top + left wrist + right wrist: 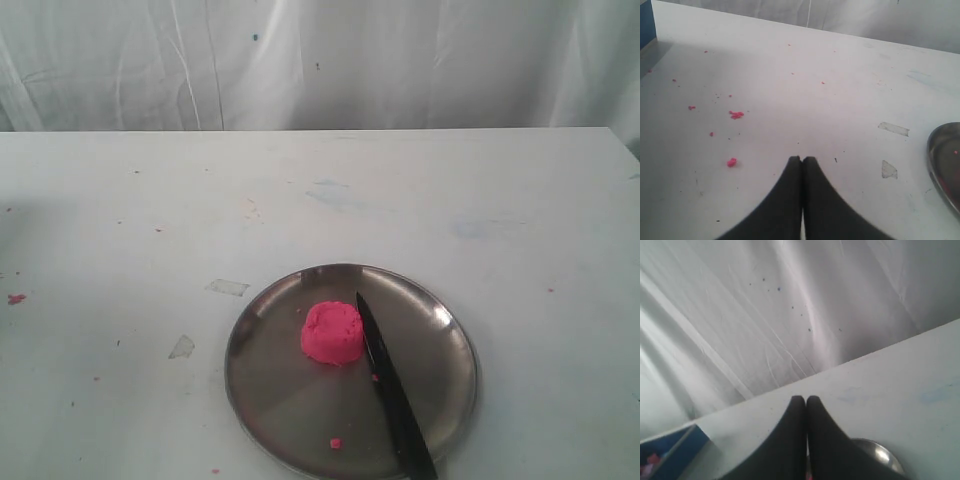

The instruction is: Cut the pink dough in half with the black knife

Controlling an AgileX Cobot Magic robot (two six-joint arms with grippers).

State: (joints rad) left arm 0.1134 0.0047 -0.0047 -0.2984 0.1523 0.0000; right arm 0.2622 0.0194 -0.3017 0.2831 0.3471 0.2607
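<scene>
Pink dough (333, 333) sits whole near the middle of the steel plate (290, 400), one lump, no cut. Knife (393, 395) lies flat on the plate just right of it, tip level with the dough's top edge, handle running past the plate's near rim. You've got both claws pinched together and empty: left claw (802, 159) hangs over bare table (815, 100) with pink crumbs (736, 114) around, plate rim at the edge of its view; right claw (805, 399) points toward the white curtain (790, 305), plate edge showing beneath it.
</scene>
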